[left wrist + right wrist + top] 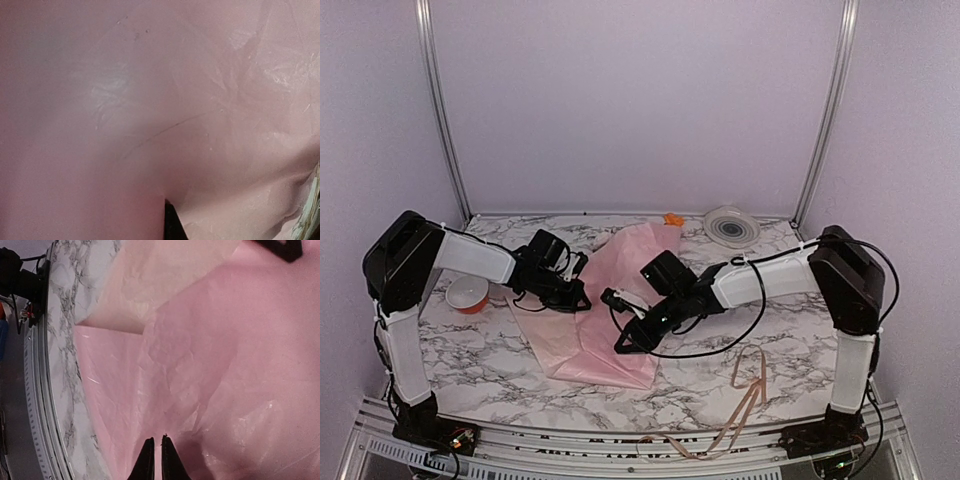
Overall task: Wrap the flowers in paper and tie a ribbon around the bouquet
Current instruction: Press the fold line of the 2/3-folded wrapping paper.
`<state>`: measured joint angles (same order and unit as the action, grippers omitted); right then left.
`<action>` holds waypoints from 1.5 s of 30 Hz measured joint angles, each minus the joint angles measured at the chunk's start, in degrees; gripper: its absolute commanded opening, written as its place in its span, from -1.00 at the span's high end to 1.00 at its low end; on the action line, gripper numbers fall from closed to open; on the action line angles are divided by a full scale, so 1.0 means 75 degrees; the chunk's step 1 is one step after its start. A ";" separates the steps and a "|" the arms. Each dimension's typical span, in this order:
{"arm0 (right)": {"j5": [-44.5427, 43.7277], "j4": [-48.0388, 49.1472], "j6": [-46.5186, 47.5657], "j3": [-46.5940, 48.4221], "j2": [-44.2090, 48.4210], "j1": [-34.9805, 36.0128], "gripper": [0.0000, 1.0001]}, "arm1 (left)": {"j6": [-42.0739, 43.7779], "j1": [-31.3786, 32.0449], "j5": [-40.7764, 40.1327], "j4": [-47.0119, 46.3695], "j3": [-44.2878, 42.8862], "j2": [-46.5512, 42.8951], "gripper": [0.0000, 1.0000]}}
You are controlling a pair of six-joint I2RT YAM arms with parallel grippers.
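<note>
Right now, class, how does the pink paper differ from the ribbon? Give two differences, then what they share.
The paper is a broad pale pink sheet; the ribbon is a narrow tan strip. The paper lies folded and crinkled mid-table; the ribbon lies in loose loops at the near right edge. Both are thin and rest on the marble table.
</note>
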<state>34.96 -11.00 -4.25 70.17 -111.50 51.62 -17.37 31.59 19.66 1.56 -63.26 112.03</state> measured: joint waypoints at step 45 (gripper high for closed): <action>0.0137 0.1093 -0.1789 -0.0574 -0.0749 0.0070 1.00 | -0.3448 0.3754 -0.4016 0.2363 0.5161 -0.6406 0.25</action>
<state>35.99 -2.81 -17.67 65.87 -117.12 52.14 -43.22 59.75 -10.46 19.29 -24.56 63.99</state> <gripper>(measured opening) 0.007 0.181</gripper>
